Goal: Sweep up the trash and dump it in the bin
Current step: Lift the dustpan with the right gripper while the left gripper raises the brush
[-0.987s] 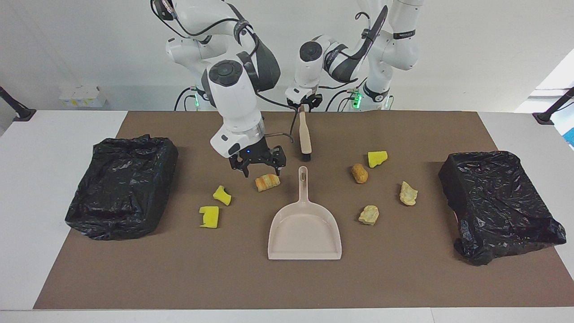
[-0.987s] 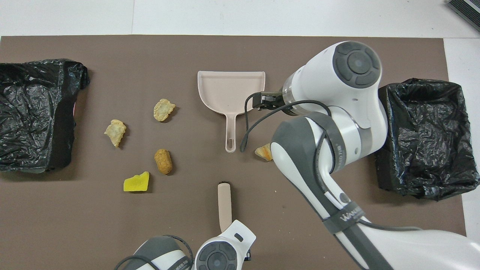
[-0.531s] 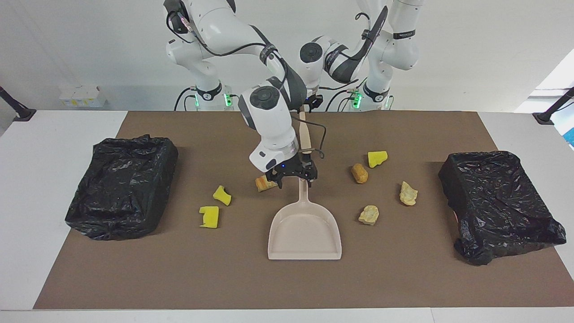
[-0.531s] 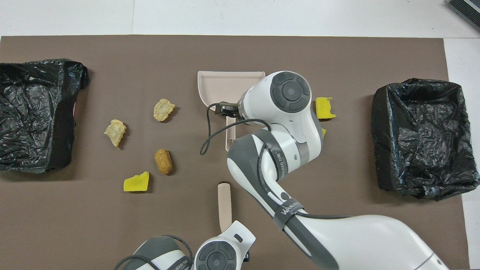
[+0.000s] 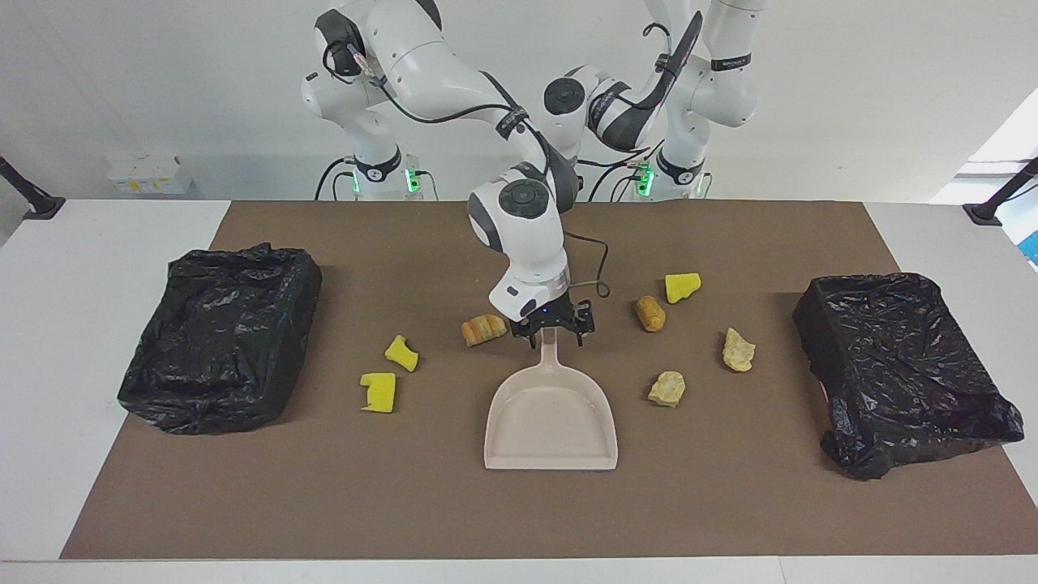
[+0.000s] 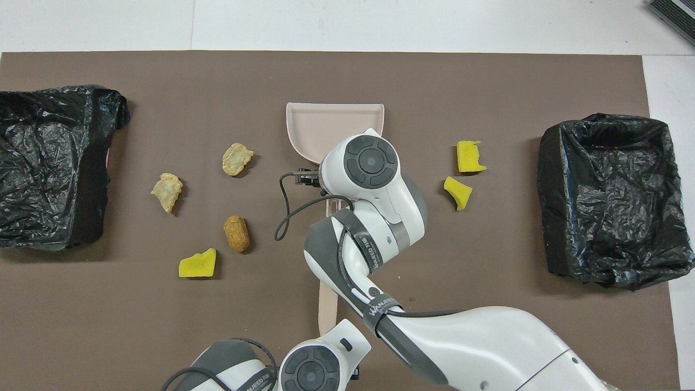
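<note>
A white table (image 5: 97, 284) carries a brown mat (image 5: 519, 519) that fills most of the frame. On the mat, one black-bagged bin (image 5: 223, 337) sits at mid-left and another (image 5: 900, 369) at mid-right. A beige dustpan (image 5: 551, 422) lies at centre. Scattered around it is the trash (image 5: 484, 329): yellow chunks left of centre and upper right, pale and brown lumps right of centre.

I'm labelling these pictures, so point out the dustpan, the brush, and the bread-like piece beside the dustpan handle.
dustpan (image 5: 551, 422): facing view, bare pan floor.
brush (image 6: 327, 312): overhead view, beige handle.
bread-like piece (image 5: 483, 329): facing view, its middle.
</note>
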### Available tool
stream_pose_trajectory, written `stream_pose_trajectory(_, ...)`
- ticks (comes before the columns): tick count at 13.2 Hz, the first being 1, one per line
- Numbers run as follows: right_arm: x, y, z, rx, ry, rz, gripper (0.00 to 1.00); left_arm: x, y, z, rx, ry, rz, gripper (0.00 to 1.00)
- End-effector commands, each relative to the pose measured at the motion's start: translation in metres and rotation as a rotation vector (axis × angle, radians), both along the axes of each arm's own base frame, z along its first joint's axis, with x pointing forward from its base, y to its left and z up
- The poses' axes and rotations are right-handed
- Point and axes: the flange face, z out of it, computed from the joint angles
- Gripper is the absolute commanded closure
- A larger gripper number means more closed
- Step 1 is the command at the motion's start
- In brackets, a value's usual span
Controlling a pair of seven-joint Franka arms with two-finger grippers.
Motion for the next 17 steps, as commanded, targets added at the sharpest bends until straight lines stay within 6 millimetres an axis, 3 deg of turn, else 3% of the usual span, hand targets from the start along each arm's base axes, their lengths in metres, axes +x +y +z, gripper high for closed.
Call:
stream_pose_trajectory(1,-0.006,-0.007,0.000,-0.027,0.001,0.008,0.38,0.015,0.016,0.002,0.015,0.043,0.038,1.00)
stream_pose_trajectory(2,-0.007,-0.008,-0.001,-0.031,0.007,0.011,0.55,0.024,0.029,0.002,0.048,0.070,0.065,1.00)
stream_pose_trajectory(3,-0.011,-0.009,-0.001,-0.034,0.012,0.013,0.79,0.029,0.035,0.007,0.056,0.065,0.060,1.00)
stream_pose_trajectory(4,-0.012,-0.010,-0.001,-0.036,0.015,0.013,0.95,0.033,0.037,0.013,0.066,0.038,0.047,1.00)
stream_pose_trajectory(5,-0.014,-0.008,-0.001,-0.039,0.021,0.018,1.00,0.042,0.045,0.016,0.079,0.020,0.059,1.00)
stream_pose_trajectory(7,-0.019,-0.006,0.004,-0.057,0.030,0.088,1.00,0.074,0.072,0.029,0.088,0.035,0.123,1.00)
stream_pose_trajectory(9,-0.024,-0.011,0.022,-0.081,0.031,0.234,1.00,0.107,0.096,0.044,0.115,-0.035,0.090,1.00)
stream_pose_trajectory(11,-0.027,-0.027,0.047,-0.100,0.054,0.325,1.00,0.141,0.123,0.058,0.084,-0.058,0.116,1.00)
stream_pose_trajectory(14,-0.026,-0.055,0.070,-0.128,0.073,0.513,1.00,0.199,0.178,0.062,0.103,-0.096,0.104,1.00)
stream_pose_trajectory(17,-0.029,-0.072,0.069,-0.146,0.084,0.813,1.00,0.251,0.237,0.066,0.068,-0.104,0.095,1.00)
